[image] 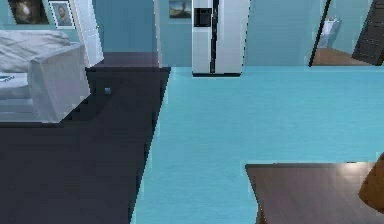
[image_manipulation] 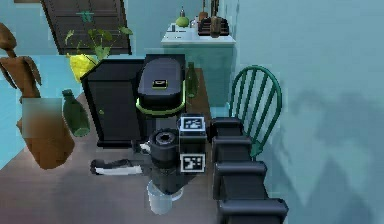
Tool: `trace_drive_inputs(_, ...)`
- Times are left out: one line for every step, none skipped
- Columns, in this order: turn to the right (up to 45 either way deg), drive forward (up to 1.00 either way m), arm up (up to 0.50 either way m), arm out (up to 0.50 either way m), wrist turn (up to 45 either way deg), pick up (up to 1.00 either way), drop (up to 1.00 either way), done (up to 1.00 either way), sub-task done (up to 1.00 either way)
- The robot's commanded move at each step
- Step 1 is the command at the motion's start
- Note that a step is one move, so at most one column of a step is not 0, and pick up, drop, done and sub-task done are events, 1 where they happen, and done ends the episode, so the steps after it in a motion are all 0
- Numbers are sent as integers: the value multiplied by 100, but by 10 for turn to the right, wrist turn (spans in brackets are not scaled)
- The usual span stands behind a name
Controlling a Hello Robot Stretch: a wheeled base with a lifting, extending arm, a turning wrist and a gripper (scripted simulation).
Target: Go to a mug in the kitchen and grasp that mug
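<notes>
Gripper [image_manipulation: 161,172] is showing against the wooden table [image_manipulation: 60,195], by its edge nearest the green chair [image_manipulation: 256,95]; holding anything: cannot tell. White squares [image_manipulation: 190,127] beside it are carrying black marks.

In the forward view, a white fridge [image: 230,40] stands at twelve o'clock, a white sofa [image: 55,85] at ten, a brown table [image: 310,195] at five.

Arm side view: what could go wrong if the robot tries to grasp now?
1. The gripper is close to a black box and a dark appliance on the table; a reach farther out might bump them.
2. The green bottle stands upright nearby and could tip.
3. The green chair stands beside the arm; turning might catch it.
</notes>
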Motion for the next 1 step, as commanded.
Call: trace_drive_inputs(0,0,0,0,210,0,0,0,0)
